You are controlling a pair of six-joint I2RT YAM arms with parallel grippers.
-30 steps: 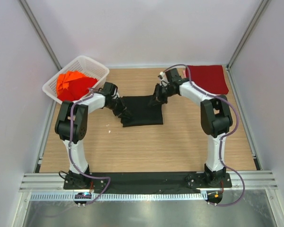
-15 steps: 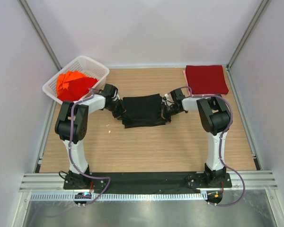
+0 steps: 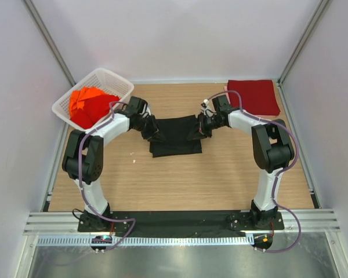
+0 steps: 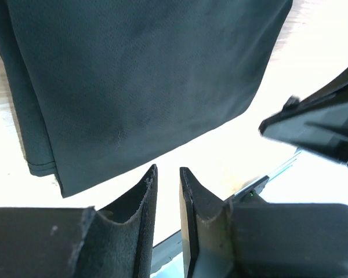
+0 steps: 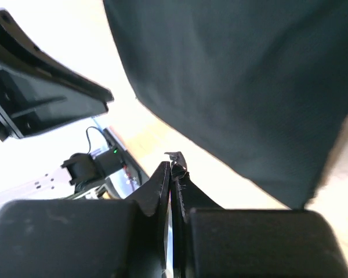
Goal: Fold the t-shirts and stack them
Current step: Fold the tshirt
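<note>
The black t-shirt (image 3: 175,138) lies folded flat in a rectangle in the middle of the table. It also shows in the left wrist view (image 4: 145,87) and the right wrist view (image 5: 249,75). My left gripper (image 3: 155,134) hangs over its left edge. Its jaws (image 4: 167,169) stand a narrow gap apart with nothing between them. My right gripper (image 3: 194,133) hangs over the right edge, shut and empty (image 5: 173,161). A dark red t-shirt (image 3: 254,96) lies folded at the far right corner. Orange-red t-shirts (image 3: 88,104) are piled in the basket.
The white lattice basket (image 3: 117,79) stands at the far left corner, close behind my left arm. Grey walls enclose the table on three sides. A black strip and a metal rail run along the near edge.
Half a second ago both grippers were low against the black shirt's side edges. They have since lifted and shifted slightly toward the far side. The shirt lies a little narrower.
</note>
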